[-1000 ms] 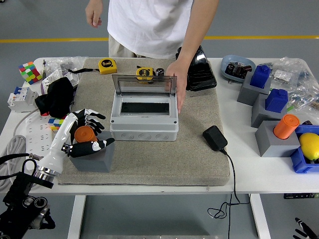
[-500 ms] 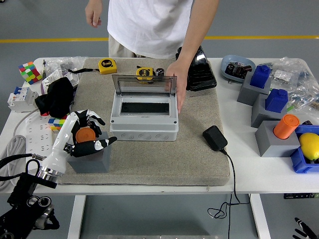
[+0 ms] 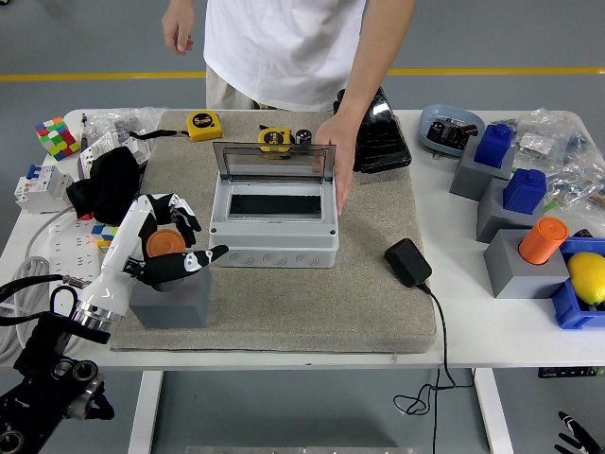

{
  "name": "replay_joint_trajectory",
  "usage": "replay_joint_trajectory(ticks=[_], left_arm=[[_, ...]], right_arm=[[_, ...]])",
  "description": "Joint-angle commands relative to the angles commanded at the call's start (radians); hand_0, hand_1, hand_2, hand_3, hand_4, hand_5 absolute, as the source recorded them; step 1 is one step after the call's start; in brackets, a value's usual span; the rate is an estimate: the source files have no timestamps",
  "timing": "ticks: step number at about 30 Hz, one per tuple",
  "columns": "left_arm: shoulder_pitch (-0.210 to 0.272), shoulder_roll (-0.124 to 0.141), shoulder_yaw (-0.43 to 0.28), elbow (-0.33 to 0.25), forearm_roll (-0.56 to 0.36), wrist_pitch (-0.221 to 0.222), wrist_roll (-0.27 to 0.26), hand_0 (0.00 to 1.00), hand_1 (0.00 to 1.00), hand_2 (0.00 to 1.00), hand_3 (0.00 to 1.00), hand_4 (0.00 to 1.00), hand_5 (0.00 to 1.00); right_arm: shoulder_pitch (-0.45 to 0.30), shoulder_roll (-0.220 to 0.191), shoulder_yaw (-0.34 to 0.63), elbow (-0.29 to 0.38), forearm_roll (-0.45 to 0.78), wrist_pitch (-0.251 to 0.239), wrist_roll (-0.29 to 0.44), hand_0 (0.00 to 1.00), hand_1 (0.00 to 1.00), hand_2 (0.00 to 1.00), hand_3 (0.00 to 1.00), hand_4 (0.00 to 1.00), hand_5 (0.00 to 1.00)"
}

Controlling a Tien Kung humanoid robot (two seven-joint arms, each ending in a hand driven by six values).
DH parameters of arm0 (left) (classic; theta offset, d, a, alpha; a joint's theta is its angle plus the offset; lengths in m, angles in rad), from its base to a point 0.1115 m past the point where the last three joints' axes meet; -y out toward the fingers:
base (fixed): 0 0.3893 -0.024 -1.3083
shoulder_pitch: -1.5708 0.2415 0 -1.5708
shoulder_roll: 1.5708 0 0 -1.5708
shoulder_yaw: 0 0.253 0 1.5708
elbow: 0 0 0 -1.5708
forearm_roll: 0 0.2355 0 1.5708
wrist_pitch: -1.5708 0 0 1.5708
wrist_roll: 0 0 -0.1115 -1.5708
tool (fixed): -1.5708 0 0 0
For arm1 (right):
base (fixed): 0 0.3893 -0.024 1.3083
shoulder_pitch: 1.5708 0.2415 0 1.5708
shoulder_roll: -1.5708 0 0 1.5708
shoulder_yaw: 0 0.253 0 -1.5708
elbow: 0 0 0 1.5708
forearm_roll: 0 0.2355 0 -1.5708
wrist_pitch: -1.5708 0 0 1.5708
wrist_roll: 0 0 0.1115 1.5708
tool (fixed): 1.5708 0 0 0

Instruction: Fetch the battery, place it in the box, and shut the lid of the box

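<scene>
The battery (image 3: 163, 244) is an orange cylinder. My left hand (image 3: 170, 248) is shut on it, fingers curled round it and thumb pointing right, just above the grey holder block (image 3: 175, 303) at the mat's front left. The grey box (image 3: 274, 227) stands in the middle of the mat with its clear lid (image 3: 272, 162) upright at the back. A person at the far side rests a hand (image 3: 337, 156) on the box's right edge and lid corner. A bit of my right hand (image 3: 575, 435) shows below the table at the bottom right corner.
A black power adapter (image 3: 407, 262) with its cable lies right of the box. Two yellow tape measures (image 3: 274, 139) lie behind it. Black cloth (image 3: 109, 184) and a colour cube (image 3: 58, 137) lie on the left. Grey and blue blocks (image 3: 510, 203), another orange cylinder (image 3: 543, 240) and a lemon (image 3: 588, 277) stand on the right.
My left hand has closed round the orange battery and risen a little with it, up off the grey block. The person's hand and the box have not moved.
</scene>
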Motion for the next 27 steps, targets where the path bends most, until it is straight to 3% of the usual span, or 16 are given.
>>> replay_joint_trajectory(ticks=[4,9,13,17,23,27], left_arm=[[-0.088,0.042,0.039,-0.043,0.090,-0.022,0.092,0.026,0.094,0.214,0.287,0.998,0.002],[-0.223,0.055,0.115,-0.023,0.148,-0.025,0.166,0.026,0.094,0.214,0.287,0.998,0.002],[-0.333,0.040,0.175,0.014,0.225,-0.014,0.258,0.026,0.096,0.216,0.291,0.998,0.002],[-0.414,0.023,0.230,0.052,0.316,-0.001,0.352,0.025,0.096,0.217,0.291,0.998,0.002],[-0.484,-0.005,0.295,0.105,0.416,0.010,0.461,0.026,0.097,0.218,0.295,0.998,0.002],[-0.514,-0.027,0.332,0.137,0.437,0.019,0.502,0.026,0.097,0.218,0.295,0.998,0.002]], right_arm=[[-0.002,0.001,-0.001,0.000,0.001,-0.002,0.000,0.623,0.684,0.668,0.549,0.918,0.489],[-0.004,0.003,-0.003,0.000,0.006,-0.006,0.002,0.623,0.684,0.668,0.549,0.918,0.489],[-0.004,0.005,-0.006,0.000,0.012,-0.008,0.005,0.624,0.684,0.668,0.550,0.918,0.489],[-0.004,0.006,-0.003,0.000,0.011,-0.010,0.003,0.624,0.684,0.668,0.549,0.918,0.488],[-0.004,0.006,-0.004,0.000,0.012,-0.011,0.001,0.624,0.684,0.668,0.550,0.918,0.489],[-0.005,0.007,-0.008,0.000,0.013,-0.011,0.001,0.624,0.684,0.668,0.550,0.918,0.489]])
